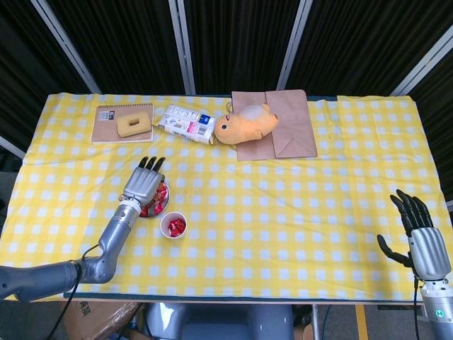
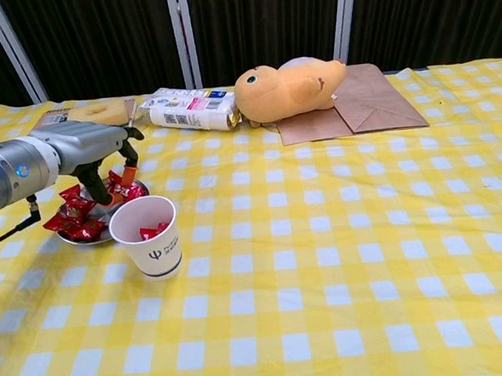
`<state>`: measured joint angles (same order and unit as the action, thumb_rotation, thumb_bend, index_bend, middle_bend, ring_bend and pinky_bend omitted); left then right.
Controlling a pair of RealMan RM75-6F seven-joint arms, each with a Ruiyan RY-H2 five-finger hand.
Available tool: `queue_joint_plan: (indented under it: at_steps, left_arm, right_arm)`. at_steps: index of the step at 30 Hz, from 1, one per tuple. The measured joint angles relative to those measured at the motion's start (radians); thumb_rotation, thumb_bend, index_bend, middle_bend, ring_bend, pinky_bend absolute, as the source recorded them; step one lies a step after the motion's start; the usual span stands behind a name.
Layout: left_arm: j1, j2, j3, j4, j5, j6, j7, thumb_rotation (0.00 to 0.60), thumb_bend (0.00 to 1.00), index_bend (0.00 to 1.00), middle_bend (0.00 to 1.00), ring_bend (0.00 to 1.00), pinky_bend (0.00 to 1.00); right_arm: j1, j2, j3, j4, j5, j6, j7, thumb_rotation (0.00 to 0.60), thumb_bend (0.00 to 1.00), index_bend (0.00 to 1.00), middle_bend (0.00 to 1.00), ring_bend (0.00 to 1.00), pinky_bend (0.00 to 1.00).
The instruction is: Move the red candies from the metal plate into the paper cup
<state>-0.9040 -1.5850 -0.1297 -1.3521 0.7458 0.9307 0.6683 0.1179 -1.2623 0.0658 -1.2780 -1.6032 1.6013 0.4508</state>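
Observation:
The metal plate [image 2: 87, 241] with several red candies [image 2: 71, 218] lies at the left front of the table, and the paper cup [image 2: 148, 239] stands just right of it with red candies [image 2: 154, 231] inside. My left hand [image 2: 89, 149] hangs over the plate, fingers curled down, thumb and an orange-tipped finger pinching a red candy [image 2: 116, 189] just above the pile. In the head view the left hand [image 1: 144, 184] covers most of the plate [image 1: 158, 206], beside the cup [image 1: 173, 225]. My right hand [image 1: 417, 230] hovers above the table's right front edge, fingers spread, holding nothing.
Along the back stand a notebook with a yellow sponge [image 1: 131, 124], a white packet [image 1: 187, 122], an orange plush toy [image 1: 244, 125] and a brown paper bag [image 1: 283, 127]. Yellow checked cloth [image 1: 297, 205] covers the table.

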Motion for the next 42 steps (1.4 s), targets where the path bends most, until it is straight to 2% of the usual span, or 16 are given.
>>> queue_joint_plan:
  at_steps: [10,14,18,24,27,32,42]
  left_arm:
    - [0.031,0.126,-0.035,-0.255,0.096,0.077,-0.06,0.6,0.42,0.57,0.0,0.0,0.0]
    - [0.047,0.173,-0.023,-0.364,0.161,0.096,-0.075,0.6,0.42,0.56,0.0,0.0,0.0]
    - [0.062,0.196,0.01,-0.437,0.206,0.105,-0.074,0.6,0.42,0.56,0.0,0.0,0.0]
    - [0.07,0.187,0.048,-0.458,0.211,0.102,-0.051,0.6,0.42,0.56,0.0,0.0,0.0]
    - [0.071,0.174,0.058,-0.453,0.208,0.1,-0.045,0.6,0.37,0.54,0.0,0.0,0.0]
    - [0.07,0.159,0.062,-0.446,0.203,0.094,-0.041,0.6,0.27,0.48,0.0,0.0,0.0]
    - [0.073,0.165,0.048,-0.452,0.212,0.105,-0.064,0.6,0.25,0.45,0.0,0.0,0.0]
  right_arm:
    - [0.0,-0.001,0.001,0.002,0.0,0.002,0.001,0.6,0.42,0.0,0.0,0.0,0.0]
    - [0.001,-0.002,0.0,0.001,-0.002,0.001,-0.002,0.6,0.42,0.0,0.0,0.0,0.0]
    - [0.001,-0.003,0.0,0.001,-0.002,0.001,-0.003,0.6,0.42,0.0,0.0,0.0,0.0]
    - [0.0,-0.001,0.0,0.001,-0.001,0.002,0.001,0.6,0.42,0.0,0.0,0.0,0.0]
    - [0.001,-0.001,0.001,0.001,-0.002,0.002,0.003,0.6,0.42,0.0,0.0,0.0,0.0]
    - [0.002,-0.001,0.0,0.001,-0.002,0.0,0.005,0.6,0.42,0.0,0.0,0.0,0.0]
    - [0.001,-0.001,-0.001,0.0,-0.002,0.0,0.004,0.6,0.42,0.0,0.0,0.0,0.0]
